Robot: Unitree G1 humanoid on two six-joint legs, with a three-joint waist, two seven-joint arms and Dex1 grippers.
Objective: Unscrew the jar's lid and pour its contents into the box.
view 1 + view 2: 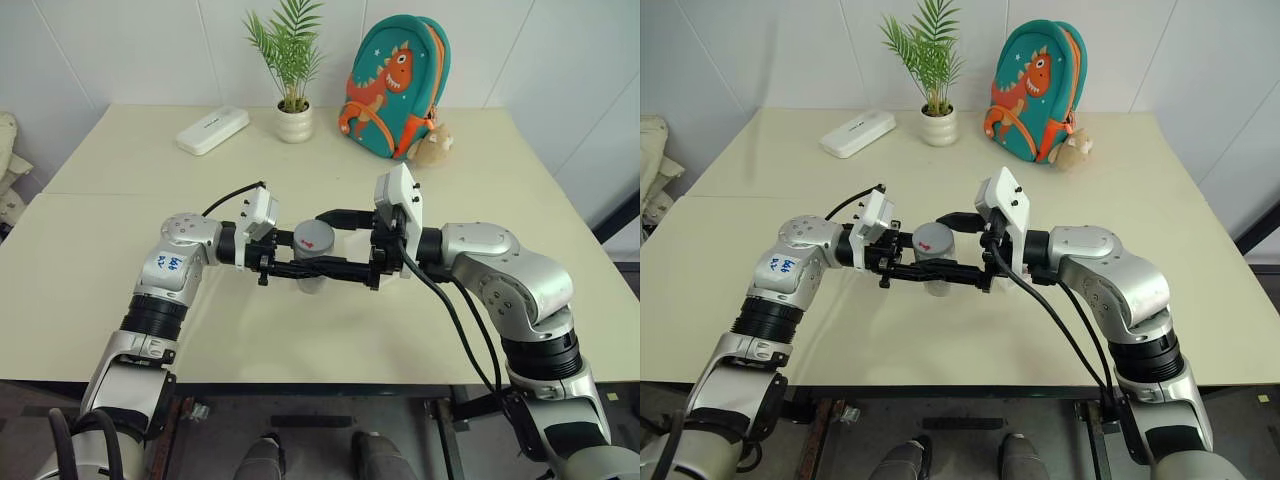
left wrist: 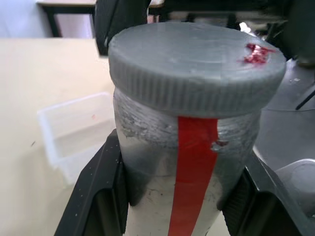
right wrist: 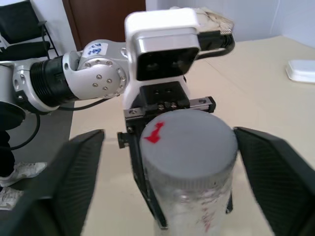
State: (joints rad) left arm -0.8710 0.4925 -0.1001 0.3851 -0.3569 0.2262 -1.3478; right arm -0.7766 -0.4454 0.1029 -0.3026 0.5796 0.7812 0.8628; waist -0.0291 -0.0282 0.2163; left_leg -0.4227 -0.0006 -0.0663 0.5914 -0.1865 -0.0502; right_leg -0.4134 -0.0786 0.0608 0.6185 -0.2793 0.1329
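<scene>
The jar (image 1: pixel 312 272), clear with a red strip down its side (image 2: pixel 193 167), is held upright above the table between my two arms. My left gripper (image 1: pixel 318 268) is shut on the jar's body, one black finger (image 2: pixel 93 196) pressed on each side. The grey lid (image 1: pixel 313 238) with its red mark (image 3: pixel 153 133) sits on the jar. My right gripper (image 3: pixel 170 140) stands open around the lid, its fingers (image 3: pixel 74 182) apart from the rim on both sides. The clear box (image 2: pixel 74 132) lies on the table to the right of the jar. The contents are hidden by the frosted wall.
At the back of the table (image 1: pixel 120 250) stand a white plant pot (image 1: pixel 294 122), a flat white case (image 1: pixel 212 130), a teal dinosaur backpack (image 1: pixel 398 85) and a small plush toy (image 1: pixel 432 148). The table's front edge runs just below my arms.
</scene>
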